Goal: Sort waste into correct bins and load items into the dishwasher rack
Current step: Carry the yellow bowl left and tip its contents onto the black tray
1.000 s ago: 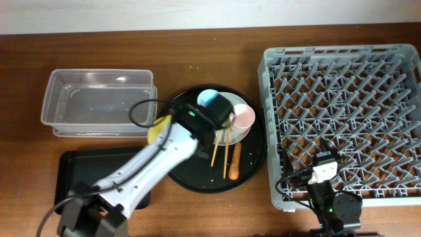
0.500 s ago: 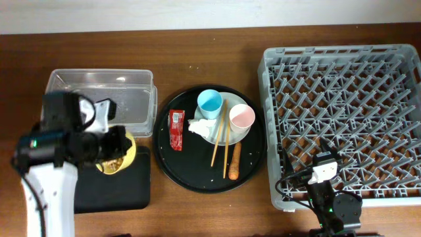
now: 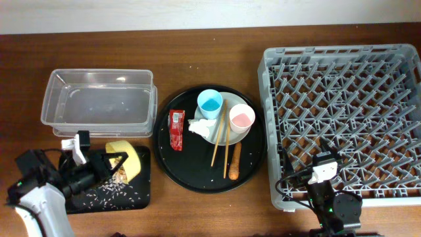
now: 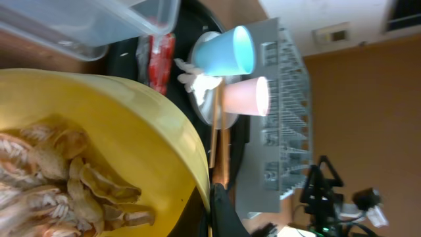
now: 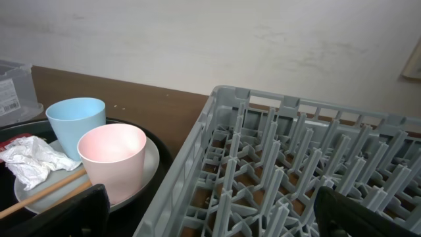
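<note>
Overhead: left gripper [image 3: 110,164] clamped on yellow bowl [image 3: 130,158] rim (tipped over black tray [image 3: 139,198])

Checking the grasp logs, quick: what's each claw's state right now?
Left claw: closed on the yellow bowl, which is tipped over the black tray.
Right claw: open, holding nothing.

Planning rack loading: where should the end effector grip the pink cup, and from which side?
From above, by the rim: the pink cup stands upright, mouth open, so a finger fits inside. Probably pinch the wall facing the rack, away from the chopsticks and light blue cup.
</note>
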Robot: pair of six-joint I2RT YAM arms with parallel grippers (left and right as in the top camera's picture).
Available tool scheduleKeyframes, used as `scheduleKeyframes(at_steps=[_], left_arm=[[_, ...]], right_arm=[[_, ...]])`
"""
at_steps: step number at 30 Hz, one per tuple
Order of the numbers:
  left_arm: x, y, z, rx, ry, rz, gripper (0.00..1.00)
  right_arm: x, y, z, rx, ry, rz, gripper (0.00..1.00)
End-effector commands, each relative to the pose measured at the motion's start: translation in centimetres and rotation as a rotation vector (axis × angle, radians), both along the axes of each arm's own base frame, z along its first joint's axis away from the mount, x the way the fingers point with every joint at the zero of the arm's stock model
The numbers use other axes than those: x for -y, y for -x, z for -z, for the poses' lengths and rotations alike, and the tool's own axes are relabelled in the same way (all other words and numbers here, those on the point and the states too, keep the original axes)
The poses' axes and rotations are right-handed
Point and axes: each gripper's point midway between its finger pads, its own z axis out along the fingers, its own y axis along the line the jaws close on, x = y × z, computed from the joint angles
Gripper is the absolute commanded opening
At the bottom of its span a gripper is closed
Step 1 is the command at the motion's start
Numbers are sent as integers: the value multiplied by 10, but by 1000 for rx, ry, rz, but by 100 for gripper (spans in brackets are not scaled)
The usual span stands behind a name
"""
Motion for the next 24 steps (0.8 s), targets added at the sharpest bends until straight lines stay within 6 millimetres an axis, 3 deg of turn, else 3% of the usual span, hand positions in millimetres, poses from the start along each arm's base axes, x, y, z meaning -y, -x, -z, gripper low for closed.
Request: scheduleKeyframes(at_steps=[1, 5, 12, 16, 24], left_arm=[[2, -8, -5, 72, 77, 29, 0], [0, -14, -5, 68, 173, 12, 0], [-39, -9, -7, 67, 228, -162, 0], [-31, -5, -18, 109, 271, -147, 0], [-32, -7, -21, 129, 277, -149, 0]], right_arm=[[-1, 0, 3, -8, -11, -6, 98], [-2, 0, 3, -8, -11, -7, 98], [-1, 0, 3, -8, -11, -6, 98], [-2, 0, 3, -8, -11, -7, 98], [-1, 0, 3, -8, -11, -6, 98]])
